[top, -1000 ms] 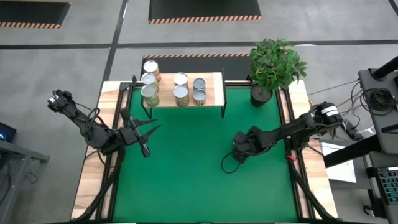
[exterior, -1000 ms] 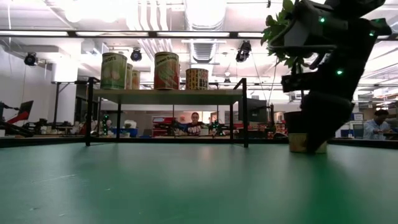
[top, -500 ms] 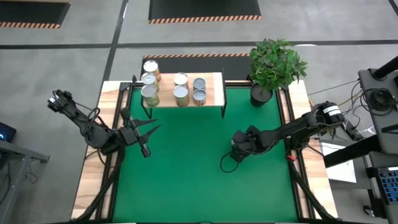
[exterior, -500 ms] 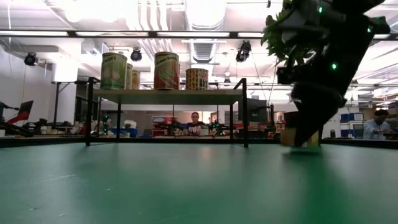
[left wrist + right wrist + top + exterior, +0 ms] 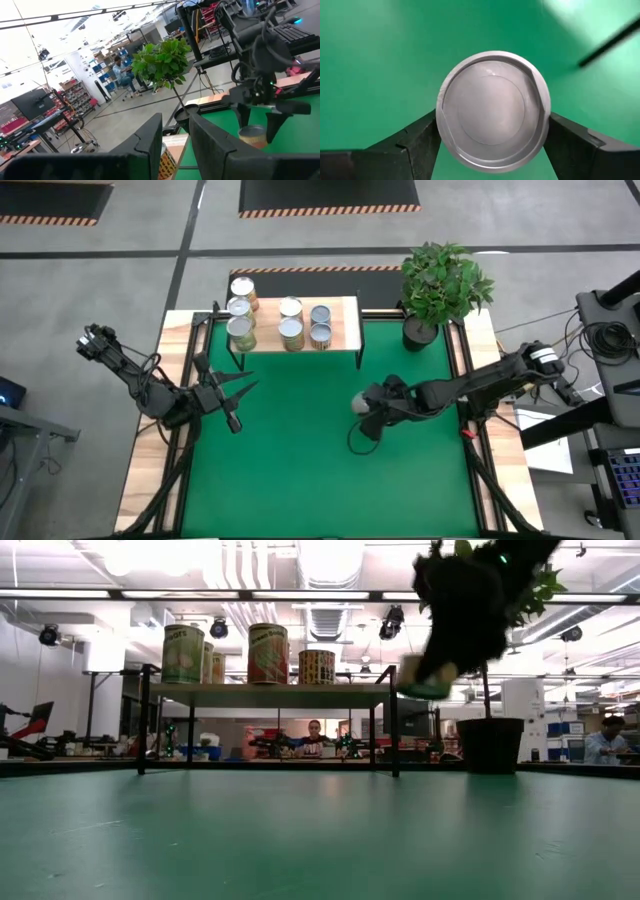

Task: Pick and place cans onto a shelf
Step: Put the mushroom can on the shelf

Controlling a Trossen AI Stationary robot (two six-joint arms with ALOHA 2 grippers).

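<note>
The tabletop (image 5: 300,470), under a green mat, carries the shelf (image 5: 345,325) along its far edge, and everything else is best placed from that shelf. A potted plant (image 5: 442,285) stands just beside its right end. Seven cans (image 5: 291,333) already stand on the shelf, clustered toward its left and middle, leaving the right end of the board bare. The right gripper (image 5: 362,404) is out in front of the shelf's right end, well apart from it, with its fingers (image 5: 422,140) clamped on either side of the eighth can (image 5: 493,111); in the low view that can (image 5: 425,680) hangs clear of the mat at about shelf height. The left gripper (image 5: 238,392) waits in front of the shelf's left end, fingers nearly closed and holding nothing. The carrying step looks to be in hand: the next move calls for taking the can over the bare right end, setting it down upright without knocking its neighbours, then opening the fingers.
</note>
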